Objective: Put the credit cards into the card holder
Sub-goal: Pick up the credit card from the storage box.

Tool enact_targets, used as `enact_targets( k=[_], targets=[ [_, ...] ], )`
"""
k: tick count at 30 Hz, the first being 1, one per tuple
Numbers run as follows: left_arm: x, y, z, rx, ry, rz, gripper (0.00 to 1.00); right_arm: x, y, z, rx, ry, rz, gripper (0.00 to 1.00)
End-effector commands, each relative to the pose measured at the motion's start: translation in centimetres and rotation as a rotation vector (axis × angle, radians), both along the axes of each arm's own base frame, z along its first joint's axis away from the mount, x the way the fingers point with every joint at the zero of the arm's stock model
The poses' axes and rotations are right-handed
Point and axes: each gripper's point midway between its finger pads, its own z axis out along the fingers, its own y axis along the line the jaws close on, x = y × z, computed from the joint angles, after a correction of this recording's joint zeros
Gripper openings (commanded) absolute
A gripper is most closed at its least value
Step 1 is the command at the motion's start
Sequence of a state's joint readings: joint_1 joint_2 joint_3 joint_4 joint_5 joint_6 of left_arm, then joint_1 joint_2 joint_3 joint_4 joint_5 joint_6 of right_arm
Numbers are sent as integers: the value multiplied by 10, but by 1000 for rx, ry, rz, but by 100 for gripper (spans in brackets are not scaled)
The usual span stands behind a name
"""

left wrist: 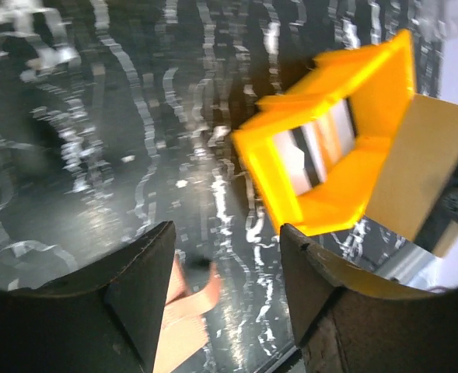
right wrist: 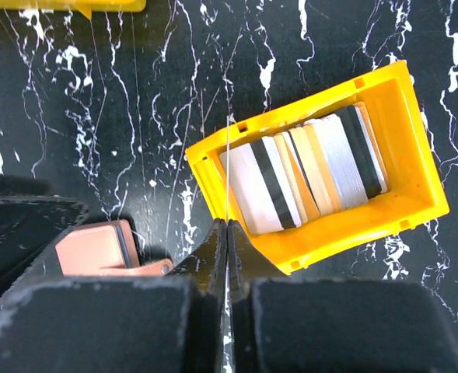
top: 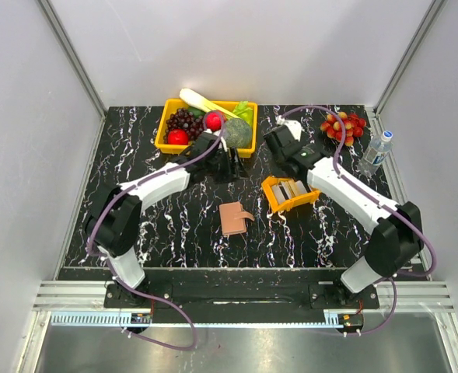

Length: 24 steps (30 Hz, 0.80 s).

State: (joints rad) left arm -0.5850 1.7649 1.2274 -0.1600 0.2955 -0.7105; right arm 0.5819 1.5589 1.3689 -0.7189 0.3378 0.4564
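The holder [top: 235,218] is lying on the desk [top: 166,233] at the middle of the top view, its tab sticking out to the right, apart from the tray [top: 269,192] sitting to its upper right. The cards [right wrist: 306,175] are standing on edge in that tray, packed side by side in grey, white, beige and black. The right pincer [right wrist: 227,227] is hovering just left of the tray in its own view. Its fingers are pressed together and pinching a thin card [right wrist: 227,163], which is showing only as a pale edge running up from the tips. The left pincer [left wrist: 227,231] is hanging spread, with nothing gripped. In its view the holder is peeking through the gap at the bottom and the tray is filling the upper right, blurred. In the top view both pincers are sitting higher in the frame than the tray, near a yellow bin [top: 165,128] at the upper middle. A bottle [top: 375,151] is standing at the right edge.
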Motion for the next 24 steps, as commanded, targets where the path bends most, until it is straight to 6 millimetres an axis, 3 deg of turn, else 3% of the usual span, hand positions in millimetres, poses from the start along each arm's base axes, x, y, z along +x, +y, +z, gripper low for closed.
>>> enact_targets(
  k=[1, 7, 10, 13, 16, 20, 24],
  targets=[
    [9, 56, 2, 119, -42, 162, 62, 14, -1, 19, -69, -149, -213, 0],
    [2, 112, 3, 244, -63, 319, 76, 16, 26, 15, -53, -175, -217, 0],
    [-3, 129, 3, 267, -63, 369, 82, 14, 45, 9, -42, -156, -156, 0],
    [-10, 138, 3, 276, -66, 381, 89, 7, 84, 4, 118, -118, 0, 0],
    [-20, 143, -4, 286, -51, 377, 91, -16, 119, 2, 290, -53, 166, 0],
    [-34, 149, -12, 277, -32, 386, 91, -46, 139, -16, 380, 70, 285, 0],
    [-42, 149, -17, 254, -23, 391, 91, -59, 147, -31, 400, 136, 330, 0]
  ],
)
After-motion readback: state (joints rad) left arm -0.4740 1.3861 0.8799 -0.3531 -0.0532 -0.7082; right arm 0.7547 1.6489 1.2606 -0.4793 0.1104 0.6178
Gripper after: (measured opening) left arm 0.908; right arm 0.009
